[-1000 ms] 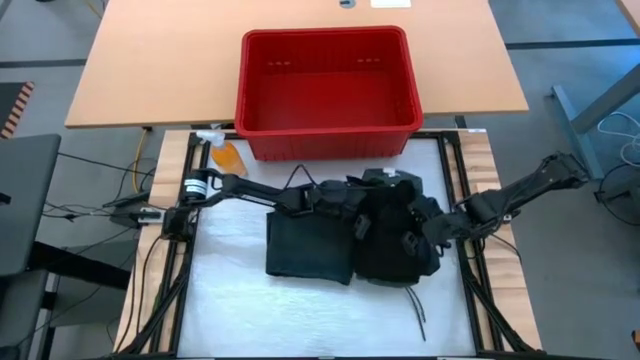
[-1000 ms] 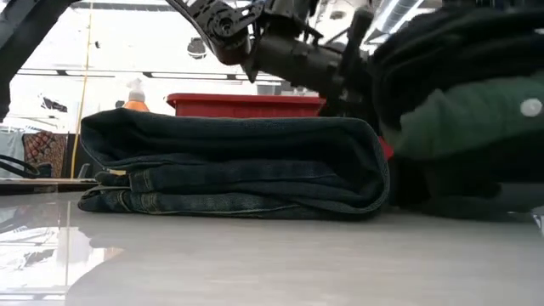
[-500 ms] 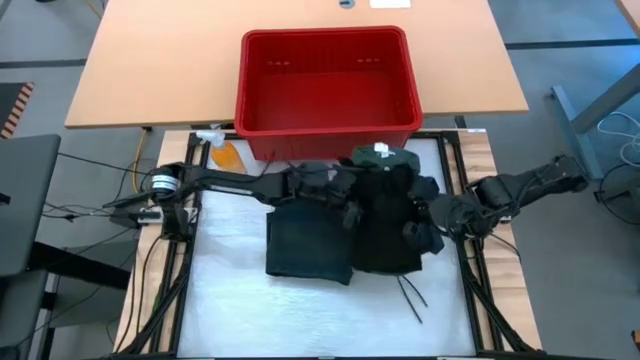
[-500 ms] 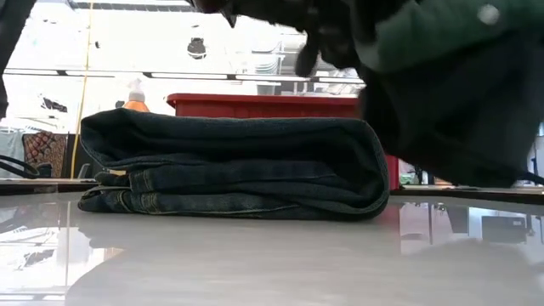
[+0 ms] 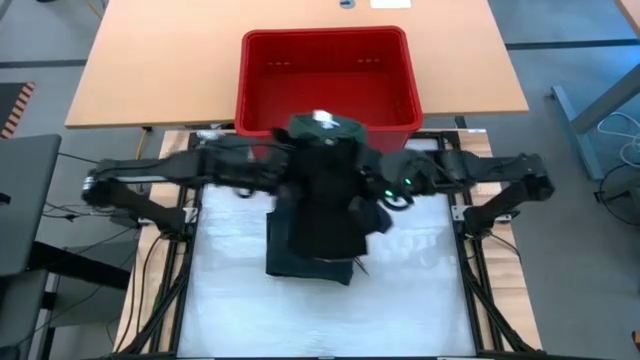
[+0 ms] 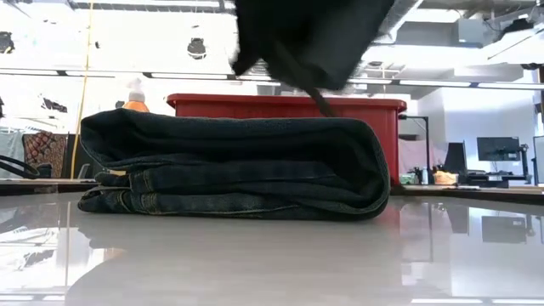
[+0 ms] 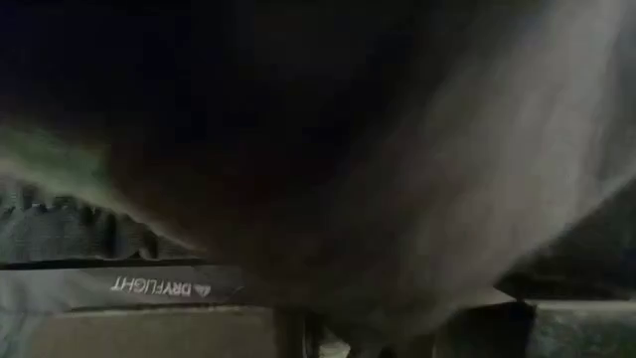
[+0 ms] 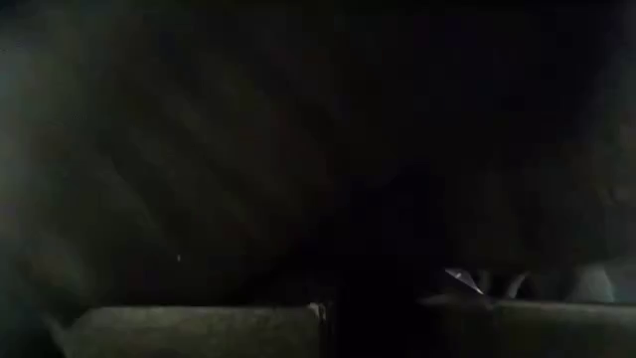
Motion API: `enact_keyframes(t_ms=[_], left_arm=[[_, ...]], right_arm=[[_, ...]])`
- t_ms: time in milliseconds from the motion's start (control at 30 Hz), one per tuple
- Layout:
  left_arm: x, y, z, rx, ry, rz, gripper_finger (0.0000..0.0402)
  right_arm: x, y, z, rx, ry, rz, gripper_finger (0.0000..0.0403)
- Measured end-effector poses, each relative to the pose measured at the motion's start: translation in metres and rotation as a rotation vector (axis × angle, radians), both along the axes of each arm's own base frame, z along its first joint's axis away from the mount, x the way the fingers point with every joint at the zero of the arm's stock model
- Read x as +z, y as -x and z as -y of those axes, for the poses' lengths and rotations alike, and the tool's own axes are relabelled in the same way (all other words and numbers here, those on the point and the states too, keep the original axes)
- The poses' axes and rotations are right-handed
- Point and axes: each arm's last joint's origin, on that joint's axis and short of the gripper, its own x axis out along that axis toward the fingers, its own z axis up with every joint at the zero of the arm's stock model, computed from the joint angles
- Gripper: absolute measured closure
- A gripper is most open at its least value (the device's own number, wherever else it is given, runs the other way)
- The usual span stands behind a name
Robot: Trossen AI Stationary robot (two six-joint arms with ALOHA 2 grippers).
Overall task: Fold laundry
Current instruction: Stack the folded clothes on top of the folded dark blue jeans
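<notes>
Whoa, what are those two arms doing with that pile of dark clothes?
They are folding laundry. Both arms hold a bundle of dark garments up in the air between them, the left pincer gripping one side and the right pincer the other. It hangs above a pair of folded jeans that lies on the white table, just in front of the red basket.

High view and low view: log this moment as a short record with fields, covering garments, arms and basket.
lifted garment: dark bundle with a green part on top, held up between both arms, hanging over the folded jeans
folded jeans: dark denim stack lying flat on the table
left gripper: at the bundle's left side
right gripper: at the bundle's right side
red basket: behind the garments
spray bottle: beside the basket
</notes>
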Motion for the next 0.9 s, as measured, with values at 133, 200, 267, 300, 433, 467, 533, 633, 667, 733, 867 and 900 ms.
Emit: enact_keyframes(t_ms=[133,200,267,300,433,467,533,633,667,733,867,900], left_arm=[[0.032,0.047,0.003,0.070,-0.012,0.071,0.0340],[0.044,0.070,0.006,0.118,-0.023,0.106,0.0340],[0.052,0.088,0.009,0.165,-0.032,0.123,0.0340],[0.053,0.094,0.011,0.181,-0.038,0.118,0.0340],[0.041,0.106,0.024,0.249,-0.053,-0.002,0.0340],[0.035,0.106,0.027,0.262,-0.049,-0.037,0.0340],[0.017,0.101,0.033,0.274,-0.035,-0.108,0.0340],[-0.015,0.088,0.043,0.262,-0.018,-0.180,0.0340],[-0.025,0.084,0.047,0.255,-0.015,-0.191,0.0340],[-0.044,0.080,0.055,0.240,0.007,-0.196,0.0340],[-0.088,0.072,0.073,0.193,0.098,-0.176,0.0340],[-0.101,0.070,0.076,0.191,0.114,-0.178,0.0340]], right_arm=[[0.029,-0.037,0.003,0.002,-0.032,0.204,0.0349],[0.042,-0.054,0.004,-0.003,-0.048,0.339,0.0349],[0.049,-0.069,0.004,-0.004,-0.067,0.434,0.0349],[0.047,-0.077,0.003,0.005,-0.076,0.438,0.0349],[0.024,-0.102,-0.003,0.029,-0.100,0.364,0.0349],[0.019,-0.105,-0.006,0.032,-0.094,0.343,0.0349],[0.010,-0.106,-0.010,0.043,-0.084,0.269,0.0349],[-0.007,-0.097,-0.019,0.048,-0.054,0.070,0.0349],[-0.013,-0.093,-0.024,0.034,-0.036,0.005,0.0349],[-0.024,-0.089,-0.037,0.019,-0.016,-0.061,0.0349],[-0.053,-0.086,-0.061,-0.003,-0.003,-0.042,0.0349],[-0.064,-0.084,-0.064,-0.014,-0.007,-0.045,0.0349]])
